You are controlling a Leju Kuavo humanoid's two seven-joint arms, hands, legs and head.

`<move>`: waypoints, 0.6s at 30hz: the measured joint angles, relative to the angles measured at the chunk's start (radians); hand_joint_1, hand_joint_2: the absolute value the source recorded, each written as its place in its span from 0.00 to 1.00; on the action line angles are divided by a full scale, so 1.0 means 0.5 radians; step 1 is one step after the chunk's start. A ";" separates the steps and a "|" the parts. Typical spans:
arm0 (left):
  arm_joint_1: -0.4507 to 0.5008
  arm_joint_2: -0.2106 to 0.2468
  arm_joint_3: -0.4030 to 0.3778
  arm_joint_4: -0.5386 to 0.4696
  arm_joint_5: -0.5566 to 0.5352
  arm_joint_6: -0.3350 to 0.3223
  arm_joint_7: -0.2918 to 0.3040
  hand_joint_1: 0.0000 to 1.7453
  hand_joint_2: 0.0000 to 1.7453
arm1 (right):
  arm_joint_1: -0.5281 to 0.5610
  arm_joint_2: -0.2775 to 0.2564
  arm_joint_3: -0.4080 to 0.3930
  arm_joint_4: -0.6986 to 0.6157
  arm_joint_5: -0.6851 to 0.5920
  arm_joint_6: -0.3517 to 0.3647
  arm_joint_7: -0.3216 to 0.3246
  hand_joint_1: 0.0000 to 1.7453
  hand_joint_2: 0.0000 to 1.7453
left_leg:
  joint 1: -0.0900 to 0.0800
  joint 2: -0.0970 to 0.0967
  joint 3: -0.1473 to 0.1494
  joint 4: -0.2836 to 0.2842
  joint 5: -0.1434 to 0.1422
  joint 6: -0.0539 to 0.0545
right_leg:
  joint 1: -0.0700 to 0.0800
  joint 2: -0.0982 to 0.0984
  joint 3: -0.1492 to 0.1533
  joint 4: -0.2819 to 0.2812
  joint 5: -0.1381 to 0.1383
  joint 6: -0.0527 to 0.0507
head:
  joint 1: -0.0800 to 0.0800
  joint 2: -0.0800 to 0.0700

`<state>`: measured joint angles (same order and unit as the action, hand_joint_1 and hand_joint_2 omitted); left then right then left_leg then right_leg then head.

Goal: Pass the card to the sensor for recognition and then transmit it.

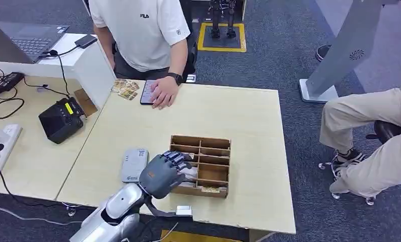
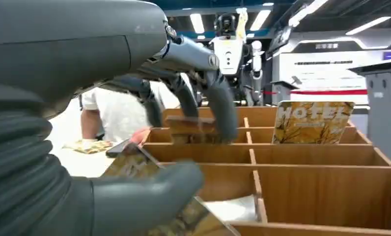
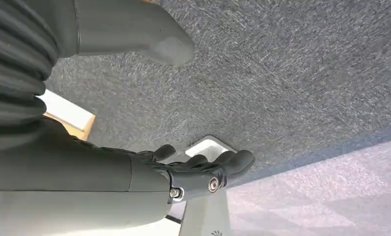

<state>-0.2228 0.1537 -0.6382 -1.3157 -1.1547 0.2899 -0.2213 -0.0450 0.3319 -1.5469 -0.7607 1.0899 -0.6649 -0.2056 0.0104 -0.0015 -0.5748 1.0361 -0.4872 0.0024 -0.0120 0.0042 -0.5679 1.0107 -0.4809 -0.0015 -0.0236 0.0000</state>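
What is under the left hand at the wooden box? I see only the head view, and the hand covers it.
Observer: In the left wrist view, the thumb of the left hand lies on a brown patterned card at the near side of the box.
Operator: Is the card gripped?
Observer: I cannot tell; the fingers reach deeper into the box, apart from the thumb.
Operator: Where is the right hand?
Observer: The right hand hangs over grey carpet, holding nothing, its fingers apart.

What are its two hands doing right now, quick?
Left hand: holding a card at the wooden organizer.
Right hand: open, empty, hanging above the floor.
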 joint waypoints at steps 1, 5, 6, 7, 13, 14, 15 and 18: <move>-0.013 0.000 0.000 0.011 0.000 -0.013 -0.004 1.00 1.00 | 0.000 0.000 0.000 0.000 0.000 0.000 0.000 0.00 1.00 | 0.000 0.000 0.000 0.000 0.000 0.000 | 0.000 0.000 0.000 0.000 0.000 0.000 | 0.000 0.000; -0.059 0.000 0.000 0.056 0.002 -0.047 -0.006 1.00 1.00 | 0.000 0.000 0.000 0.000 0.001 0.000 0.000 0.00 1.00 | 0.000 0.000 0.003 0.000 0.000 0.000 | 0.000 0.000 0.003 0.000 0.001 -0.001 | 0.000 0.000; -0.066 0.001 0.000 0.066 0.006 -0.051 -0.006 1.00 1.00 | 0.000 0.000 0.000 0.000 0.001 0.000 0.000 0.00 1.00 | 0.001 0.000 0.005 0.000 0.000 0.000 | 0.000 0.000 0.004 0.000 0.001 -0.001 | 0.000 0.000; -0.072 0.001 0.000 0.073 0.007 -0.054 -0.006 1.00 1.00 | 0.000 0.000 0.000 -0.001 0.000 0.000 0.000 0.00 1.00 | 0.001 0.000 0.005 0.000 0.000 0.000 | 0.000 0.000 0.005 0.000 0.001 -0.001 | 0.000 0.000; -0.081 0.011 0.000 0.094 0.020 -0.072 -0.006 1.00 1.00 | 0.000 0.000 0.000 -0.011 -0.008 0.000 0.000 0.00 1.00 | 0.001 0.000 0.006 -0.001 0.000 0.000 | 0.000 0.000 0.005 0.000 0.000 -0.001 | 0.000 0.000; -0.081 0.012 0.000 0.095 0.021 -0.072 -0.006 1.00 1.00 | 0.000 0.000 0.000 -0.011 -0.008 0.000 0.000 0.00 1.00 | 0.001 0.000 0.006 -0.001 0.000 0.000 | 0.000 0.000 0.005 0.000 0.000 -0.001 | 0.000 0.000; -0.080 0.017 0.000 0.102 0.024 -0.072 -0.006 1.00 1.00 | 0.000 0.000 0.000 -0.011 -0.008 0.000 0.000 0.00 1.00 | 0.001 0.000 0.006 -0.001 0.000 0.000 | 0.000 0.000 0.005 0.000 0.000 -0.001 | 0.000 0.000; -0.080 0.019 0.000 0.110 0.031 -0.072 -0.006 1.00 1.00 | 0.000 0.000 0.000 -0.011 -0.011 0.000 0.000 0.00 1.00 | 0.001 0.000 0.006 -0.001 0.000 0.000 | 0.000 0.000 0.006 0.000 0.000 -0.001 | 0.000 0.000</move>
<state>-0.2630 0.1633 -0.6382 -1.2608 -1.1395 0.2541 -0.2243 -0.0449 0.3319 -1.5469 -0.7664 1.0845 -0.6649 -0.2056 0.0107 -0.0016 -0.5718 1.0357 -0.4872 0.0023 -0.0120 0.0042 -0.5651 1.0108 -0.4808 -0.0019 -0.0236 0.0000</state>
